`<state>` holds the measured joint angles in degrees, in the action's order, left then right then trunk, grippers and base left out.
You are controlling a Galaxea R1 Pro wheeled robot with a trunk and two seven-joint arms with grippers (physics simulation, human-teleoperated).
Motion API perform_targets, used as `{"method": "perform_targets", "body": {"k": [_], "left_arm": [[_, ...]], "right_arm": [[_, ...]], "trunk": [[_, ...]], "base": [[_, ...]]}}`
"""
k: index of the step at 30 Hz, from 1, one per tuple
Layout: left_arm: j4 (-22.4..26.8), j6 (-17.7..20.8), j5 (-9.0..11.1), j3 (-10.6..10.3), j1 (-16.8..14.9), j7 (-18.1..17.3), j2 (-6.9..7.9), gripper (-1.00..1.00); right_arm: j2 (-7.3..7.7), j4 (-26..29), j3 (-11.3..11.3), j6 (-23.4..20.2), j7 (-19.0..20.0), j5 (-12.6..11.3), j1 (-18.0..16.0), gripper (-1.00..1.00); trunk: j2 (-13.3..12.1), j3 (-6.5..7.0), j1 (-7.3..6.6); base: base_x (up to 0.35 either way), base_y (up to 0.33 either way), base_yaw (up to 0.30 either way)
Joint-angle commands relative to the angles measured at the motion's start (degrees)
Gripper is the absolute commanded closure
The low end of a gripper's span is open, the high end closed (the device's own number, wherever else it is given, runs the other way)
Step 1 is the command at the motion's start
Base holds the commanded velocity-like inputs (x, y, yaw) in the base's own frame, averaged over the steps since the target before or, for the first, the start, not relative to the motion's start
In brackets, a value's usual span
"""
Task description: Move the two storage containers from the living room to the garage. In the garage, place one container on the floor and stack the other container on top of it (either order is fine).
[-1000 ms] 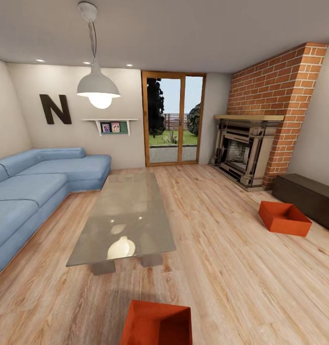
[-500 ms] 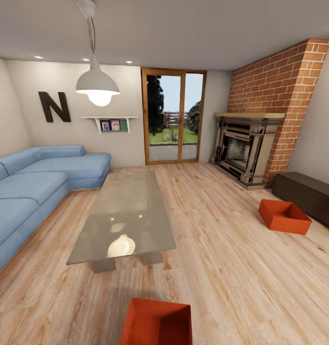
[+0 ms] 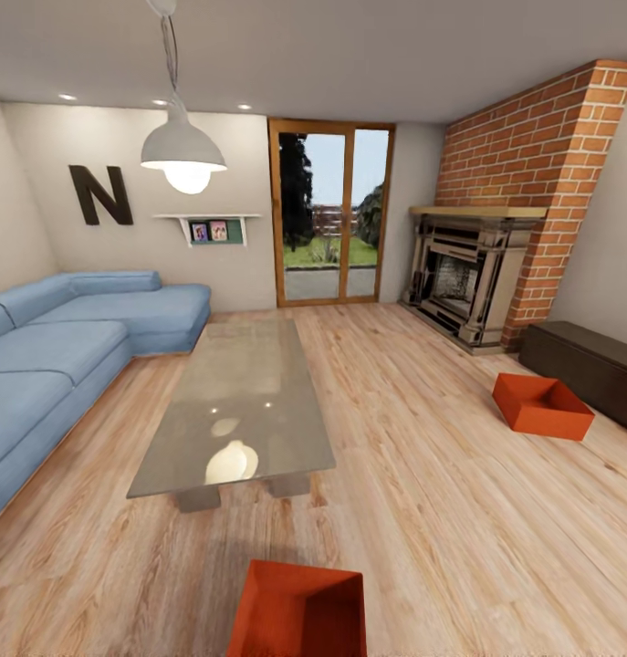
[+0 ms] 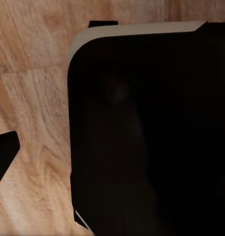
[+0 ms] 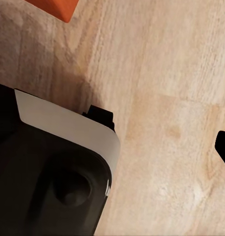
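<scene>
Storage containers, two, both sit on the light wood planks (image 3: 423,511) of the living room, neither lifted. Nearest container (image 3: 299,610) lies at the head view's lower edge, directly ahead of the robot, just short of the glass coffee table (image 3: 235,406); interior appears empty. Its position reads as the first pick target: closest and unobstructed. An orange-red corner (image 5: 56,6) in the right wrist view is probably this bin. Both wrist views show dark robot body over planks; jaw state of either claw cannot be told. Second container (image 3: 541,404) rests well apart to the right, just beside the dark brown bench (image 3: 587,370), also empty, open side up. Farther back: blue sofa (image 3: 67,351), brick fireplace (image 3: 523,201), glass door (image 3: 331,217). Garage not reached.
</scene>
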<state>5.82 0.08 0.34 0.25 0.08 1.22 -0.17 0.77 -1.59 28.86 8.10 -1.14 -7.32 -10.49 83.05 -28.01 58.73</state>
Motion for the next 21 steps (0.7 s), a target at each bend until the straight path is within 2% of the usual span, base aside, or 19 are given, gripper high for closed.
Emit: {"method": "perform_targets", "body": {"k": [1,5,11,21], "left_arm": [[0.07,0.01,0.03,0.01,0.01,0.12,-0.01,-1.00],[0.07,0.01,0.05,0.01,0.01,0.10,-0.01,-1.00],[0.07,0.01,0.05,0.01,0.01,0.09,-0.01,-1.00],[0.07,0.01,0.02,0.01,0.01,0.12,-0.01,-1.00]], "right_arm": [[-0.04,-0.17,0.50,0.35,-0.02,-0.59,-0.06,-1.00],[-0.06,-0.17,0.50,0.34,-0.02,-0.52,-0.06,-1.00],[-0.07,-0.17,0.50,0.34,-0.01,-0.50,-0.06,-1.00],[-0.07,-0.17,0.50,0.34,0.00,-0.50,-0.06,-1.00]], "trunk": [[0.03,-0.14,0.00],[0.03,-0.51,0.00],[0.03,-1.06,0.00],[0.03,-1.97,0.00]], "base": [[0.000,0.000,0.000],[0.006,0.037,0.000],[0.080,0.213,0.000],[0.013,0.027,0.000]]}}
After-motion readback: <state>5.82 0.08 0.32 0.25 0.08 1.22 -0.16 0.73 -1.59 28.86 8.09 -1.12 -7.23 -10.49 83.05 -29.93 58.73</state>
